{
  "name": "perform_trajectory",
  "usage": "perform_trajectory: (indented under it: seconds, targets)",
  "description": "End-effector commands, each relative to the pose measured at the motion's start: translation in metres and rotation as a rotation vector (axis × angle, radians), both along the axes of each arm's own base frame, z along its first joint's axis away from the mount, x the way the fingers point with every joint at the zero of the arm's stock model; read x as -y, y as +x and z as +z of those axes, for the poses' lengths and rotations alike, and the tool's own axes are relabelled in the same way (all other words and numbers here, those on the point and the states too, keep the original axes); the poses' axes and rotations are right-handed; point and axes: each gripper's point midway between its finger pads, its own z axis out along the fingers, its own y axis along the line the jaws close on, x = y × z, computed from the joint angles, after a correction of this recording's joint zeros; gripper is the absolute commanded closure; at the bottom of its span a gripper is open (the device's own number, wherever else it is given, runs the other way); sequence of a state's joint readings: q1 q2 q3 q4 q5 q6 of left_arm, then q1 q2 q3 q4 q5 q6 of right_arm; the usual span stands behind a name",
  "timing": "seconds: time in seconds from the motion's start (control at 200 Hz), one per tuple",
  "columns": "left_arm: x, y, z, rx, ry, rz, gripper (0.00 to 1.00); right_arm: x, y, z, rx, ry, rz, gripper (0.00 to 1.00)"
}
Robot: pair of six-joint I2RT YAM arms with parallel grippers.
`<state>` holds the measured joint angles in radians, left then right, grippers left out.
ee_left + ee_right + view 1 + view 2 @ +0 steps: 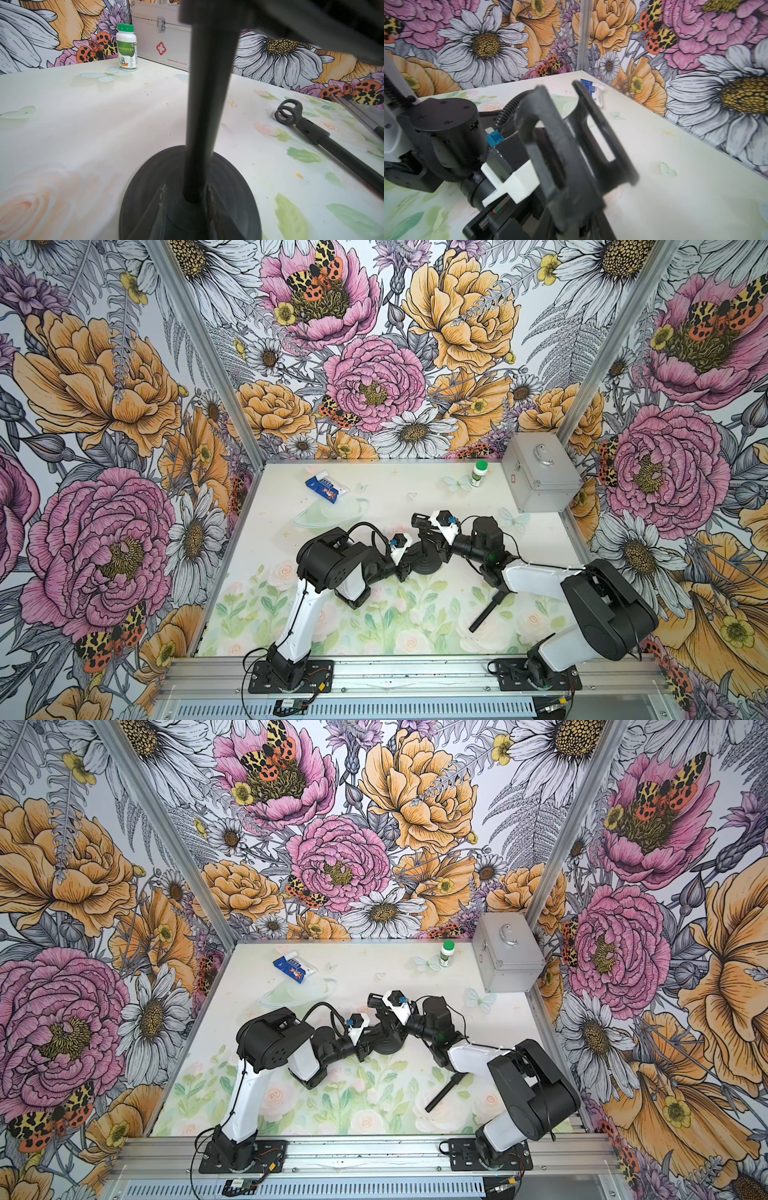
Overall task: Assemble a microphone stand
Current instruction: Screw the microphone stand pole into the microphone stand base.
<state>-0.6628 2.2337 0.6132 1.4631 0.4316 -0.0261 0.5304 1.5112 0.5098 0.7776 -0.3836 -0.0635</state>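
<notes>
Black against the pale floral table, the stand's round base is sitting mid-frame in both top views. The pole is standing upright out of its centre. The right gripper is reaching in from the right and clamping the pole's upper end. The left gripper is coming in low from the left. In the left wrist view its fingers are flanking the pole's foot on the base, but I cannot tell whether they are pressing or only bracketing it.

The loose part is the clip rod, lying flat toward the lower right of the top views, well apart from the base. Its long axis is running diagonally, upper right to lower left. Its upper end is disappearing under the right forearm, so the right arm is plainly the nearer one. The left wrist view is showing the clip ring at that far end.

Farther out, a white bottle with a green cap is standing near the table's upper right, its green label carrying a large "B" and Chinese characters. Just beside it a silver case is showing a red cross emblem, with small red print too fine to read surely. A blue-and-white packet is lying at the upper left, its print unreadable.
</notes>
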Motion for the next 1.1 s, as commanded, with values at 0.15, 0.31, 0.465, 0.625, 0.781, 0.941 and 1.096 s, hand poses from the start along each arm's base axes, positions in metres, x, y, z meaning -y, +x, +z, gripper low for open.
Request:
perform_trajectory:
  seconds: [0.15, 0.31, 0.465, 0.625, 0.781, 0.941, 1.096]
  targets:
    - [-0.014, 0.002, -0.031, -0.074, 0.073, 0.072, 0.67, 0.029, 0.009, -0.019, 0.000, 0.082, -0.333, 1.00]
    - [-0.009, -0.002, -0.020, -0.050, 0.057, 0.034, 0.62, 0.010, 0.007, -0.003, 0.030, 0.101, -0.237, 1.00]
    - [-0.003, -0.006, -0.004, -0.017, 0.036, 0.001, 0.59, -0.004, 0.012, 0.017, 0.066, 0.181, -0.186, 1.00]
    - [-0.005, -0.008, 0.005, 0.000, 0.030, 0.005, 0.58, -0.023, 0.017, 0.032, 0.089, 0.245, -0.120, 1.00]
    - [-0.013, -0.001, 0.013, -0.012, 0.013, 0.054, 0.58, -0.038, 0.018, 0.036, 0.093, 0.252, -0.059, 1.00]
    - [-0.023, 0.002, 0.026, 0.003, -0.001, 0.094, 0.58, -0.045, 0.008, 0.032, 0.085, 0.244, -0.012, 1.00]
    - [-0.028, 0.005, 0.016, -0.033, 0.006, 0.123, 0.61, -0.051, -0.009, 0.020, 0.056, 0.224, 0.067, 1.00]
